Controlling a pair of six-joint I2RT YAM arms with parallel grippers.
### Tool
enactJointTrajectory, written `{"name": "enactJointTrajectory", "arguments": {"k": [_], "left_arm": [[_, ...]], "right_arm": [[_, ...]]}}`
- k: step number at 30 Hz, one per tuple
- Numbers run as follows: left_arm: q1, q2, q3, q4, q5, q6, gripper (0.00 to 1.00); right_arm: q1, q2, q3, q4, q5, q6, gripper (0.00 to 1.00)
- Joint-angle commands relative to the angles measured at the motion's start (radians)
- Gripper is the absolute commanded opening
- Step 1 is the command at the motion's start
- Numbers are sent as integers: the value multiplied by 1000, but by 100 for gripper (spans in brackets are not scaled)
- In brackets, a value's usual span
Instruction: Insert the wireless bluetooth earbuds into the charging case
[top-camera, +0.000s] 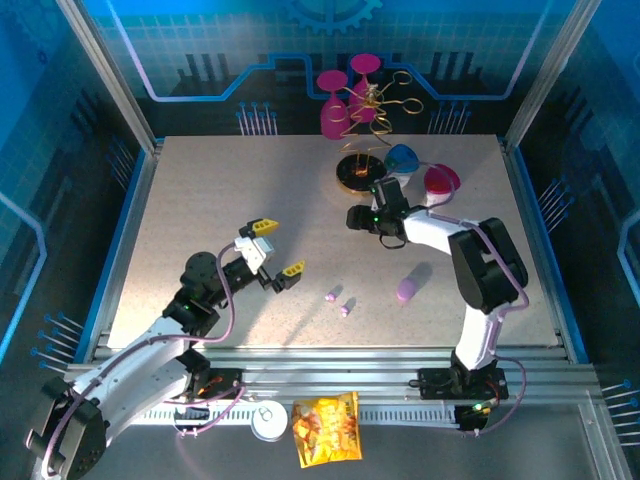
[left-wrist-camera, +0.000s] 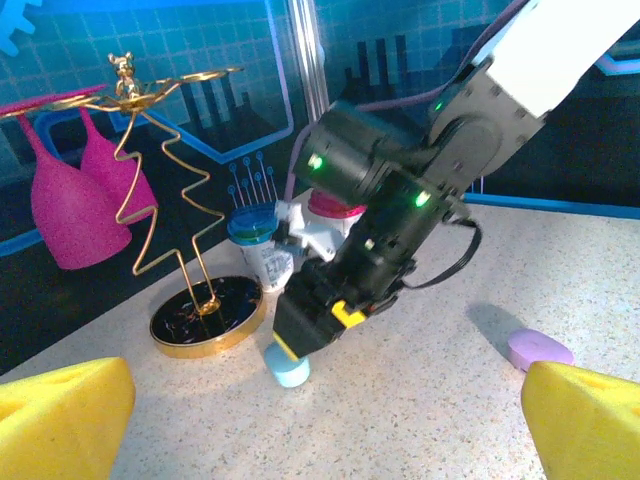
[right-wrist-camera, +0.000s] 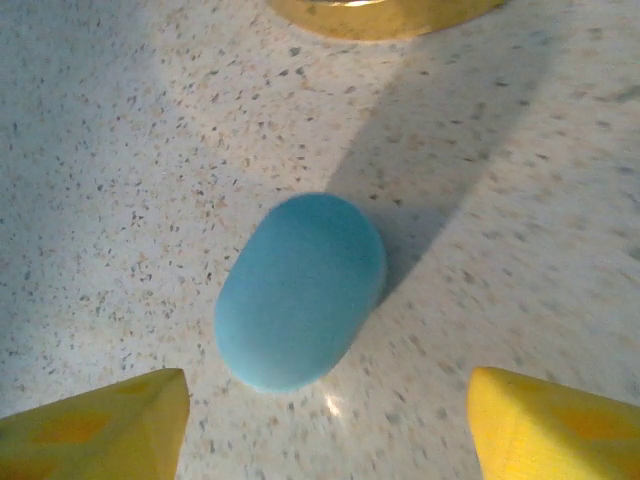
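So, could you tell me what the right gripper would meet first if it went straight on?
Probably the blue case on the table, just ahead of the open right gripper, though depth is unclear.

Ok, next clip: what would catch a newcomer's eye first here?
The gold wire stand hung with magenta glasses at the far edge of the table. Just in front of it, the right gripper hangs open over a closed blue case lying flat. Nearer the arms lie two lilac earbuds and a lilac case.

lilac-pink earbud (top-camera: 331, 295) | second lilac-pink earbud (top-camera: 345, 309) just beside | both lying loose
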Motion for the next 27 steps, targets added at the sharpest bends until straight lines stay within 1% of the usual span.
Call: {"name": "enactJointTrajectory", "arguments": {"k": [1, 5, 7, 10, 13, 17, 20, 25, 27], "left_arm": [[-4, 31, -6, 33, -4, -16, 99], [-5, 96, -2, 86, 37, -23, 99], [-7, 130, 14, 97, 71, -29, 99], [-11, 170, 21, 114, 87, -16, 99], [-13, 207, 20, 158, 82, -16, 99], [-17, 271, 26, 224, 94, -31, 99], [-19, 331, 45, 279, 108, -36, 99], [-18, 390, 80, 284, 126, -19, 99], [-19, 415, 88, 298, 132, -20, 99]], "right_arm": [[-7, -134, -64, -39, 91, -47, 82], [-9, -271, -161, -99, 198, -64, 92], [-11, -341, -203, -163, 257, -62, 94], [-12, -450, -290, -232, 326, -42, 95], [-12, -567, -366, -304, 360, 15, 92], [-4, -668, -447, -356, 324, 67, 84], [17, -670, -480, -366, 300, 104, 80], [68, -620, -500, -384, 318, 162, 76], [80, -604, -506, -383, 316, 191, 71]]}}
